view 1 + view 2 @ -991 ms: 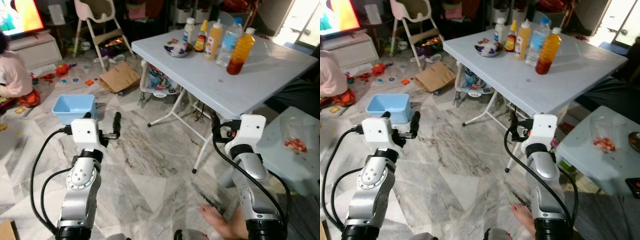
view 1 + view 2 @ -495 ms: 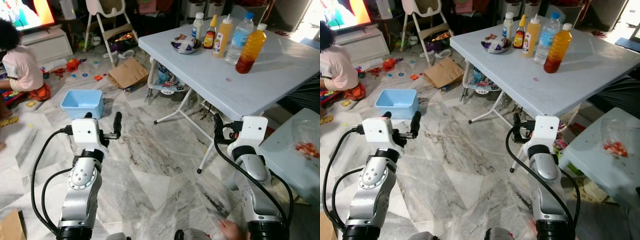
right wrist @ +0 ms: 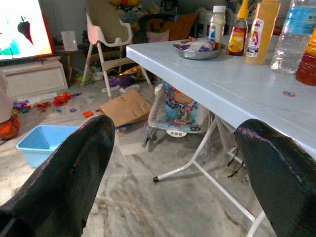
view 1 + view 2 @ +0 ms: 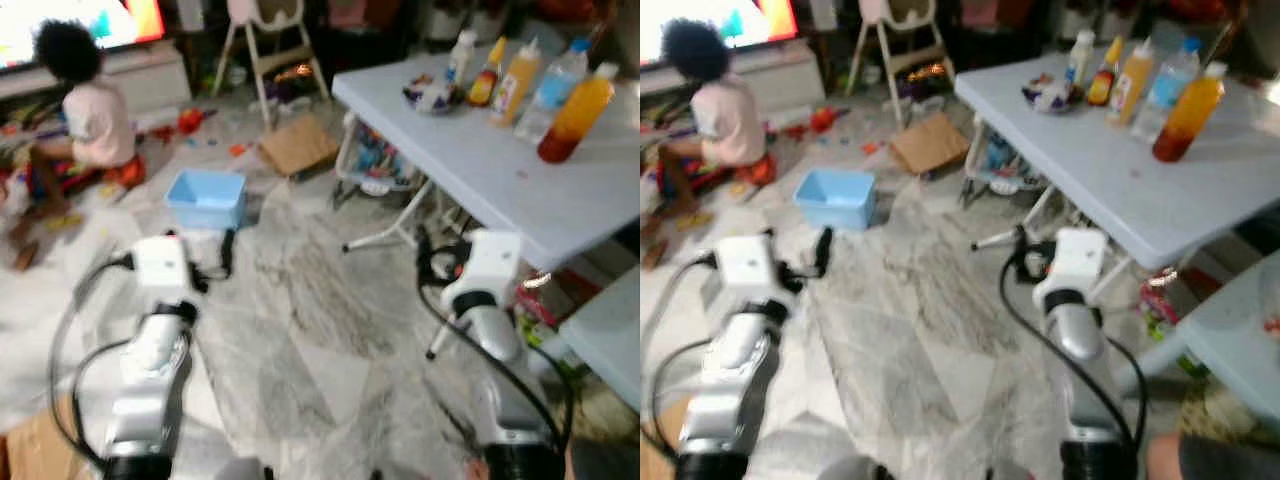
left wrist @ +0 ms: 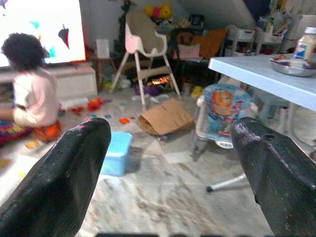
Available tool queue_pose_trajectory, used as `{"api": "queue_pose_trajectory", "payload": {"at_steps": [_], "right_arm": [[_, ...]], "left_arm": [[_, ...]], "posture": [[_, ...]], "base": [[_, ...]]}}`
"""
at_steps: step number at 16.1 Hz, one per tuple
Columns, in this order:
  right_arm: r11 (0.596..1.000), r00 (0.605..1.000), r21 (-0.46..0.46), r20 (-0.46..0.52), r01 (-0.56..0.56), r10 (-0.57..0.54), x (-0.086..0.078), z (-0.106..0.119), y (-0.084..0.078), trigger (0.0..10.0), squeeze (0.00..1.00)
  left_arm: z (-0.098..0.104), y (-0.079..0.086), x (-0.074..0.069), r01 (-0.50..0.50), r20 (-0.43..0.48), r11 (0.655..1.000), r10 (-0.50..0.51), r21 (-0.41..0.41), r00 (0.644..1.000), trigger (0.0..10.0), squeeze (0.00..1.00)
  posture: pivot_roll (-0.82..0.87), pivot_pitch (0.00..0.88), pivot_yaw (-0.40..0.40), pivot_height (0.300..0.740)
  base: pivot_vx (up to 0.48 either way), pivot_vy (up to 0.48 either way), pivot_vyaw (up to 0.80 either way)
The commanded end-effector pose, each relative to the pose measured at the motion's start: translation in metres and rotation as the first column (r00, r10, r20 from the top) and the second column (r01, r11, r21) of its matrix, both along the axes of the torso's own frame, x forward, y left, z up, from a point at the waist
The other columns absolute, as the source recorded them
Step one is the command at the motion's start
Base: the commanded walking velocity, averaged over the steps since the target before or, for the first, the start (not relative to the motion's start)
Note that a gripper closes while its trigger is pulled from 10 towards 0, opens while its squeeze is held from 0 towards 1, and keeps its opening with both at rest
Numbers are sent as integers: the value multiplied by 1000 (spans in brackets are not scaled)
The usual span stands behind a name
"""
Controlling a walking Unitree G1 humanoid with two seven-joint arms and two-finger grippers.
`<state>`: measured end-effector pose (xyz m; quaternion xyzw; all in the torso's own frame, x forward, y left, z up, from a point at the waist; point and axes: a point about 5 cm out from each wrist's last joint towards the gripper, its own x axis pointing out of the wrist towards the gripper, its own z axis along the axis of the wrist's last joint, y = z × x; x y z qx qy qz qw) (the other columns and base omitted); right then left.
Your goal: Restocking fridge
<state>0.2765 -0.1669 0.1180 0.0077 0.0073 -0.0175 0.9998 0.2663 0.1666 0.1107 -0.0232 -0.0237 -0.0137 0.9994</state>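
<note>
A pale blue folding table [image 4: 470,165] stands ahead on my right. On it are an orange bottle [image 4: 572,125], a clear water bottle [image 4: 550,88], a yellow bottle [image 4: 513,75], a small sauce bottle [image 4: 484,74], a white bottle [image 4: 460,55] and a bowl [image 4: 428,95]. My left gripper [image 5: 170,128] is held out over the marble floor, open and holding nothing. My right gripper [image 3: 175,126] is open too, level with the table's edge and apart from it. The eye views are blurred.
A person [image 4: 85,125] sits on the floor at the far left before a lit TV [image 5: 42,29]. A blue tub [image 4: 207,198], flat cardboard [image 4: 297,145], a high chair [image 5: 145,52] and a baby bouncer [image 5: 222,116] lie ahead. A second pale table [image 4: 610,330] is at my right.
The whole picture has shifted and blurred, so the camera moved: the table sits further right and the person on the floor shows more. Both arms keep their pose, grippers open.
</note>
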Motion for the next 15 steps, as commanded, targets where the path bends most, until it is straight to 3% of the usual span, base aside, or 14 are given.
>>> {"api": "queue_pose_trajectory", "payload": {"at_steps": [1,7,15], "right_arm": [[999,999,-14,8,38,-38,-1,4,-10,10000,0],[999,999,-20,8,41,-41,0,4,-10,10000,0],[999,999,-25,3,36,-36,-1,3,-9,10000,0]], "left_arm": [[6,-10,2,35,22,999,-35,-16,999,10000,0],[11,-18,1,92,60,996,-92,1,994,10000,0],[11,-20,0,101,61,995,-101,-4,993,10000,0]], "posture": [[14,0,-9,740],[12,0,-10,740],[10,0,-9,740]], "base": [[0,469,0],[44,0,0],[452,0,0]]}}
